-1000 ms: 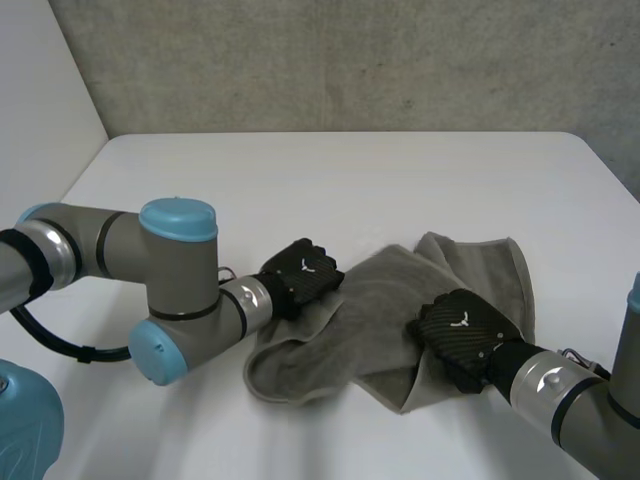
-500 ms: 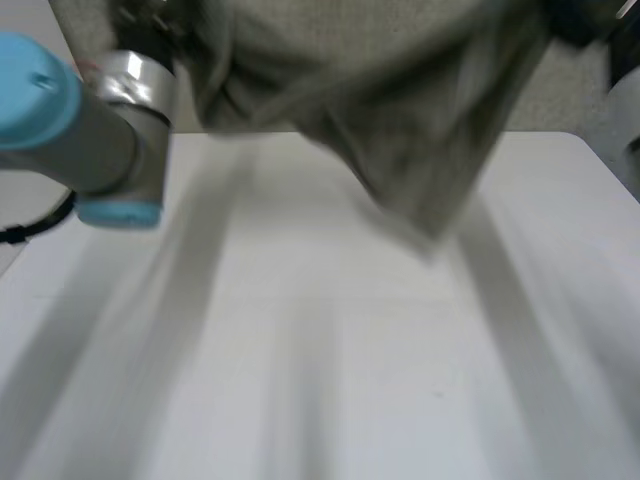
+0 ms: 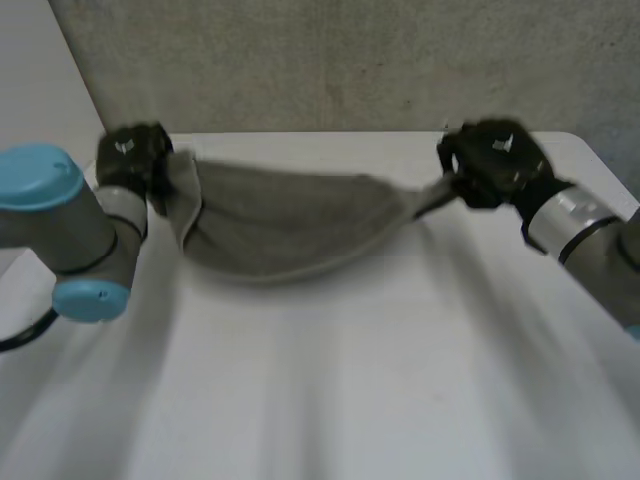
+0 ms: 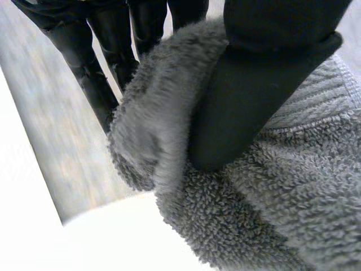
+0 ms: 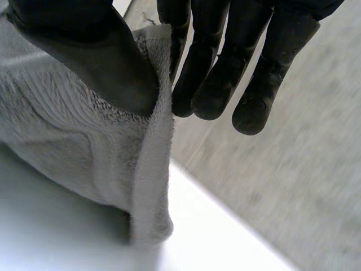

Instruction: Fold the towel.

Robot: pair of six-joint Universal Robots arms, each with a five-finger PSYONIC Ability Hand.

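Over the far half of the white table (image 3: 400, 380), in front of a rough, mottled grey wall (image 3: 330, 60), one towel (image 3: 285, 225) hangs stretched between two black hands; it is grey terry cloth, thick and fluffy, with a looped pile and a flatter ribbed band near the hem; slung between them, it sags in a shallow, hammock-like curve, its upper edge nearly straight and its lower edge rounded; whether the lowest part touches the table I cannot tell. The left hand (image 3: 132, 160) holds one end of the cloth, bunched into a soft roll; in the left wrist view its thumb (image 4: 254, 84) presses into the pile on the near side while the fingers (image 4: 93, 73) lie long and almost straight behind the roll, so the towel is pinched between them. The right hand (image 3: 490, 160) holds the opposite end at a corner; in the right wrist view the thumb (image 5: 96, 51) pins the ribbed band and stitched hem against the nearest finger, the other fingers (image 5: 254, 73) close together and only gently bent just beside the hem. The count: one towel, two hands, two arms; the left arm (image 3: 50, 220) is smooth grey with light-blue caps; the right arm (image 3: 580, 225) is grey with a silver ring at the wrist.
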